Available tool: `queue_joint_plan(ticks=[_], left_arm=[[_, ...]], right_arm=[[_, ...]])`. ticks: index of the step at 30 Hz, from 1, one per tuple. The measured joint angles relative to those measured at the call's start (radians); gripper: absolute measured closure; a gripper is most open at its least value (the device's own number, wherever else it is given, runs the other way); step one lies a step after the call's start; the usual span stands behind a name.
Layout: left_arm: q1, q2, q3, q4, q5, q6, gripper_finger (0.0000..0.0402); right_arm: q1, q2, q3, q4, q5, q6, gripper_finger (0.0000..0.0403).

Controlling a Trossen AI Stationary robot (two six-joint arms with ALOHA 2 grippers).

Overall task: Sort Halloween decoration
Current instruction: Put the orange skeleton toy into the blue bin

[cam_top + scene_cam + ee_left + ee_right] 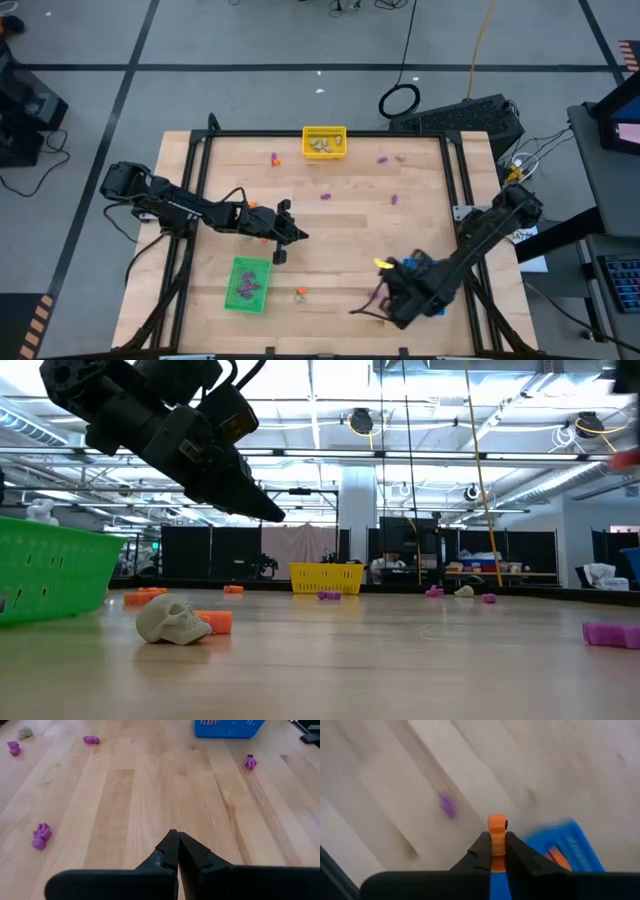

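orange trinket (pixel 496 832): pinched upright between the fingers of the right tool (pixel 496 851), long axis running along the fingers, rounded end poking out past the tips
right tool: clamped on that orange piece, hanging just above the blue bin (pixel 567 846), which sat near the tabletop's front right corner
left tool (pixel 176 839): fingers pressed together, holding nothing, up off the tabletop (pixel 340 235), well left of the blue bin and just behind the green bin (pixel 247 284)
green bin: purple bits inside
yellow bin (pixel 324 142): at the far edge, pale pieces in it
skull (pixel 172 619): pale, lying on its side by the green bin, an orange piece (pixel 216 621) touching it
loose purple ones (pixel 325 196): scattered mid-tabletop between the yellow bin and blue bin; one (pixel 448 805) lay on the wood just beside the blue bin
in the way: nothing between the right tool and the blue bin
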Motion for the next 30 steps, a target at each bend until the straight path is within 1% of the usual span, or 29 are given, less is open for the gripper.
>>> queue_joint_plan(ticks=[2, 5, 11, 16, 18, 23, 26, 30], left_arm=[[0.000, 0.000, 0.000, 0.000, -0.001, -0.001, 0.0393], [0.000, 0.000, 0.000, -0.003, -0.002, -0.001, 0.0393], [0.000, 0.000, 0.000, -0.005, -0.002, -0.003, 0.0393], [0.000, 0.000, 0.000, -0.002, -0.003, -0.002, 0.0393], [0.000, 0.000, 0.000, 0.000, -0.003, 0.015, 0.0393], [0.001, 0.000, 0.000, -0.001, -0.003, 0.022, 0.0393], [0.000, 0.000, 0.000, -0.003, -0.002, -0.006, 0.0393], [0.000, 0.000, 0.000, -0.006, -0.002, -0.033, 0.0393]], right_arm=[[0.021, -0.023, -0.001, -0.083, -0.025, 0.043, 0.0386], [0.034, -0.052, -0.039, -0.113, -0.054, 0.066, 0.0386], [0.024, -0.106, -0.174, -0.071, -0.105, 0.019, 0.0387], [0.022, -0.182, -0.287, 0.047, -0.105, -0.028, 0.0387], [0.022, -0.207, -0.324, 0.069, -0.106, -0.033, 0.0387], [0.022, -0.235, -0.382, 0.072, -0.111, -0.066, 0.0387], [0.022, -0.236, -0.408, 0.093, -0.157, -0.089, 0.0387], [0.023, -0.236, -0.445, 0.137, -0.188, -0.125, 0.0387]])
